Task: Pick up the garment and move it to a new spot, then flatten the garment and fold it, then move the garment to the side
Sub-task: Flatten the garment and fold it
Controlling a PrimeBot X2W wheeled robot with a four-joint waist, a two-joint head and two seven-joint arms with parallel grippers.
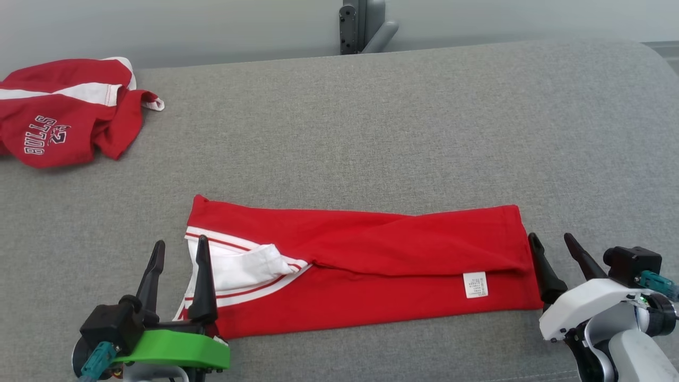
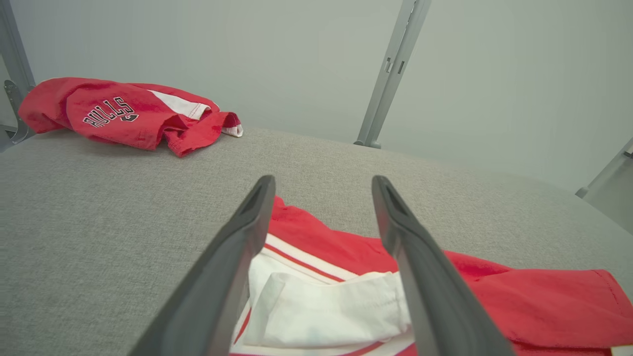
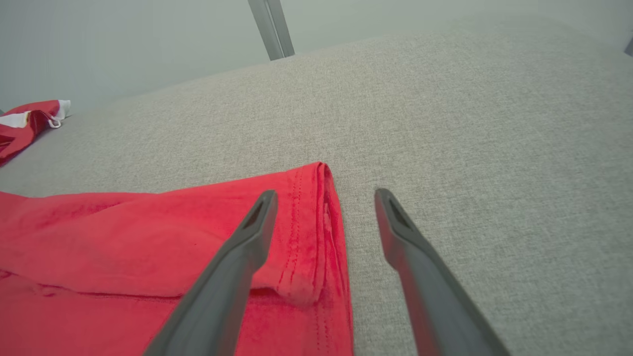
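Note:
The red garment [image 1: 371, 254] lies folded into a long band across the middle of the grey padded table, with a white striped sleeve [image 1: 238, 270] tucked at its left end and a small white label [image 1: 475, 285] near its right end. My left gripper [image 1: 180, 252] stands open at the band's left end, its right finger over the white sleeve [image 2: 326, 311]. My right gripper [image 1: 551, 244] stands open at the band's right end, the hemmed red edge [image 3: 321, 232] lying between and under its fingers. Neither holds any cloth.
A second red garment [image 1: 63, 109] with white panels and printed lettering lies crumpled at the table's far left corner. A grey metal post [image 1: 363, 24] rises behind the table's [image 1: 424, 122] far edge. Bare grey fabric stretches to the right and behind the band.

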